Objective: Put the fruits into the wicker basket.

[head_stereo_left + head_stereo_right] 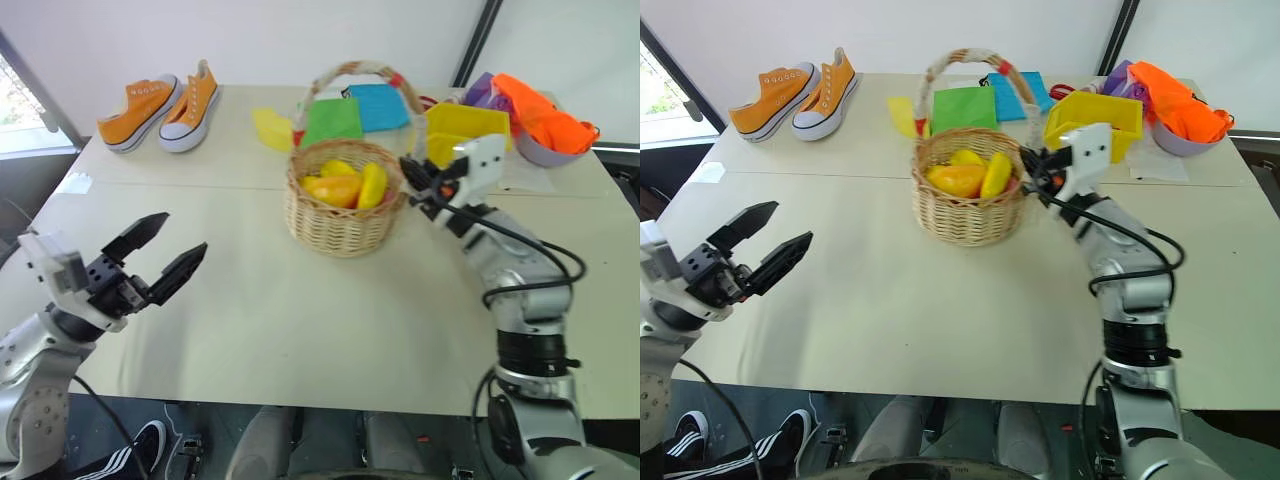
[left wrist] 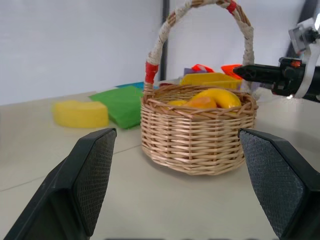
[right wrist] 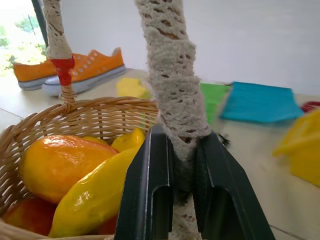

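Observation:
The wicker basket (image 1: 340, 218) stands on the middle of the table, its tall arched handle (image 3: 170, 75) wrapped in white with red bits. Fruits lie inside it: an orange-yellow mango (image 3: 60, 165), a curved yellow banana (image 3: 95, 195), a pink-red peach (image 3: 22, 217) under them and another yellow fruit (image 1: 337, 167) at the back. My right gripper (image 3: 181, 132) reaches the basket from its right side and is shut on the handle's lower right leg. My left gripper (image 1: 185, 232) hovers open and empty over the table's near left, well apart from the basket and pointing towards it.
A pair of orange sneakers (image 1: 160, 108) sits at the far left. Behind the basket lie a thick yellow (image 1: 272, 128) block and green (image 1: 333, 120) and blue (image 1: 380, 105) cloth pieces. A yellow plastic bin (image 1: 465, 128) and a bowl with orange cloth (image 1: 548, 125) stand at the far right.

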